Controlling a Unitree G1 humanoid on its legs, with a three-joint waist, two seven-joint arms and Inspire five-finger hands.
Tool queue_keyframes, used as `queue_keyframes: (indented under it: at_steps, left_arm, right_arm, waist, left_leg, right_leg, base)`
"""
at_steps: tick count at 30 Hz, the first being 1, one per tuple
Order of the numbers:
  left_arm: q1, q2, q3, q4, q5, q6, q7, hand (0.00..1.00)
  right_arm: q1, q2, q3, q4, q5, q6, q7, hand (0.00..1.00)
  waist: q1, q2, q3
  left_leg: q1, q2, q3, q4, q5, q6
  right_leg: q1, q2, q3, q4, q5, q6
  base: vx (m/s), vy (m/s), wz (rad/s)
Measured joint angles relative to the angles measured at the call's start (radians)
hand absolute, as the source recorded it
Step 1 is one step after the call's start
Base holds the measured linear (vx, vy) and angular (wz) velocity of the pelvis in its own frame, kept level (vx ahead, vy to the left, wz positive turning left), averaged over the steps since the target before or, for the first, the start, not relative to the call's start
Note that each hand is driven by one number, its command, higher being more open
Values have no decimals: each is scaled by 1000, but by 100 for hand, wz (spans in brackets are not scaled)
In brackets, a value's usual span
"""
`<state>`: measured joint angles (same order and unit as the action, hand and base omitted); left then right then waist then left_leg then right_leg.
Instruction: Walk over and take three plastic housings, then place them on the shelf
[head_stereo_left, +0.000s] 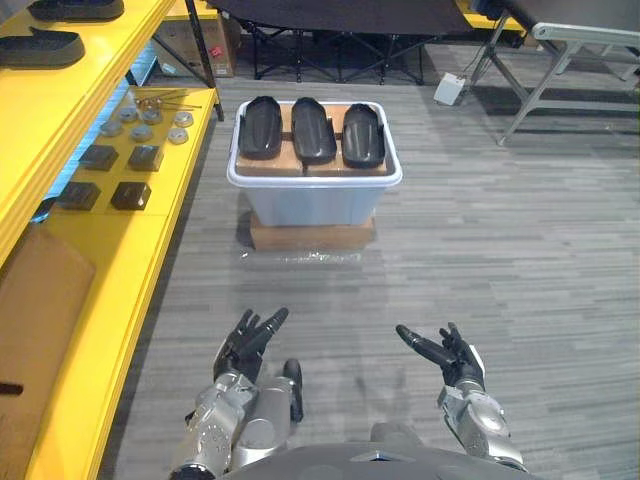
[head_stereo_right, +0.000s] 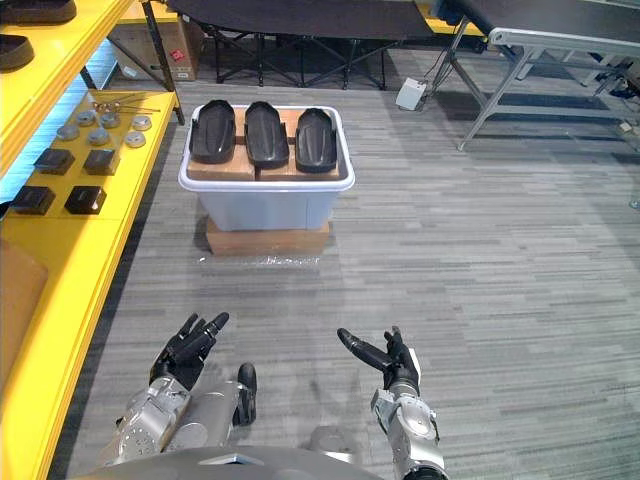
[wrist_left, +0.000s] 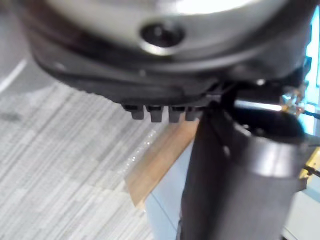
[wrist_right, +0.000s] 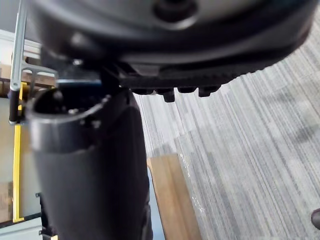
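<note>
Three black plastic housings lie side by side on brown blocks in a white bin (head_stereo_left: 314, 195): the left housing (head_stereo_left: 260, 126), the middle housing (head_stereo_left: 313, 128) and the right housing (head_stereo_left: 363, 134). The bin rests on a cardboard base (head_stereo_left: 312, 236) on the floor ahead of me. My left hand (head_stereo_left: 250, 343) and my right hand (head_stereo_left: 447, 356) hang low over the floor, well short of the bin, both with fingers straight and nothing in them. The yellow shelf (head_stereo_left: 110, 250) runs along my left side.
The shelf's lower level carries small dark blocks (head_stereo_left: 130, 195) and round metal parts (head_stereo_left: 142, 131). An upper level holds more black housings (head_stereo_left: 40, 47). A dark table on folding legs (head_stereo_left: 340, 40) and a metal frame (head_stereo_left: 560, 70) stand beyond the bin.
</note>
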<state>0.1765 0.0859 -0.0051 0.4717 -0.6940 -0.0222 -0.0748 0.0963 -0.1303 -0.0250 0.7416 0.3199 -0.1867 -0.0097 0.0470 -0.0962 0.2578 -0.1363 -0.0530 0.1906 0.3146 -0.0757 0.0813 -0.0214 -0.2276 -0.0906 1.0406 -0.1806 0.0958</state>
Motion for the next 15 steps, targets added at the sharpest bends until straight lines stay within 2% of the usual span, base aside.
queue_keyframes:
  at_steps: [1,2,3,4,5,6,7,8,9,10,11,12,13,14,15]
  left_arm:
    - [4,-2,-9,-25,3,-2,7,100]
    - [8,0,-16,-57,4,-2,11,100]
    - [8,0,-20,-72,10,-2,13,100]
    - [0,3,-31,-92,25,-3,18,100]
    - [-23,11,-37,-94,29,-3,18,100]
    - [-33,11,-39,-94,29,-3,18,100]
    - [-53,13,-43,-87,30,-3,19,100]
    - [-58,19,-40,-86,32,-7,24,100]
    - [-58,22,-41,-86,36,-16,28,100]
    - [-46,32,-42,-87,37,-40,39,100]
    - [-24,43,-35,-87,37,-60,47,100]
    - [-18,48,-31,-84,37,-67,53,100]
    - [1,20,-34,-69,38,-65,63,100]
    - [20,8,-35,-69,38,-66,63,100]
    - [37,-7,-38,-62,37,-63,61,100]
  right_arm:
    - [0,5,26,0,0,-4,-1,100]
    - [0,18,46,-2,0,-8,-3,100]
    - [1,24,53,-3,0,-11,-3,100]
    - [5,29,61,-11,-1,-14,0,100]
    - [3,28,60,-16,-1,-20,1,100]
    - [0,27,56,-17,-1,-20,2,100]
    - [-7,25,48,-17,-1,-24,3,100]
    - [-6,25,39,-17,-1,-32,7,100]
    - [-4,25,36,-17,-2,-41,10,100]
    - [-1,25,36,-20,-2,-56,19,100]
    - [8,25,38,-37,-2,-65,23,100]
    - [8,20,36,-48,-2,-68,23,100]
    - [11,-15,34,-74,-1,-70,21,100]
    - [15,-26,34,-92,-1,-70,19,100]
    - [18,-38,31,-149,1,-70,10,100]
  waist:
    - [0,15,5]
    - [-1,30,3]
    - [-1,37,2]
    - [0,51,-1]
    - [-1,66,-2]
    - [-1,70,-4]
    - [-2,77,-1]
    - [-2,75,-4]
    - [-1,75,-5]
    - [1,65,-10]
    - [3,39,-28]
    - [-1,41,-31]
    - [-1,107,-44]
    - [1,133,-59]
    - [-8,158,-62]
  left_leg:
    - [45,12,-2,0,-18,4]
    - [80,28,-8,-3,-46,2]
    - [95,36,-16,-5,-57,-2]
    - [118,50,-36,-6,-79,-10]
    - [133,63,-54,0,-98,-17]
    - [137,69,-64,4,-107,-22]
    - [147,82,-85,19,-125,-40]
    - [153,93,-102,43,-148,-67]
    - [158,101,-108,55,-164,-82]
    - [173,110,-125,79,-207,-106]
    - [178,108,-145,115,-261,-130]
    - [176,115,-158,146,-292,-141]
    - [180,176,-176,179,-336,-168]
    - [182,207,-175,175,-344,-178]
    - [138,224,-193,279,-294,-186]
  right_leg:
    - [-36,-4,-37,1,-55,-32]
    - [-69,-5,-89,-60,-98,-43]
    - [-82,-4,-114,-106,-111,-44]
    - [-105,-4,-144,-225,-121,-46]
    - [-130,-6,-146,-366,-113,-33]
    - [-145,-5,-134,-438,-102,-16]
    - [-160,1,-83,-582,-65,27]
    - [-160,9,-39,-720,2,43]
    - [-156,9,-33,-772,41,49]
    - [-147,9,-28,-828,126,48]
    - [-144,9,-14,-829,180,39]
    - [-149,17,-5,-800,247,37]
    - [-157,65,-33,-729,188,10]
    - [-163,85,-42,-713,163,1]
    - [-157,98,-67,-686,117,-18]
  base:
    - [492,79,-4]
    - [484,63,3]
    - [454,15,18]
    - [421,-34,34]
    - [404,-56,39]
    - [446,-122,46]
    - [420,-171,50]
    - [410,-203,53]
    - [334,-257,52]
    - [336,-365,44]
    - [351,-424,45]
    - [338,-455,35]
    - [268,-319,16]
    - [410,-342,23]
    - [338,-251,26]
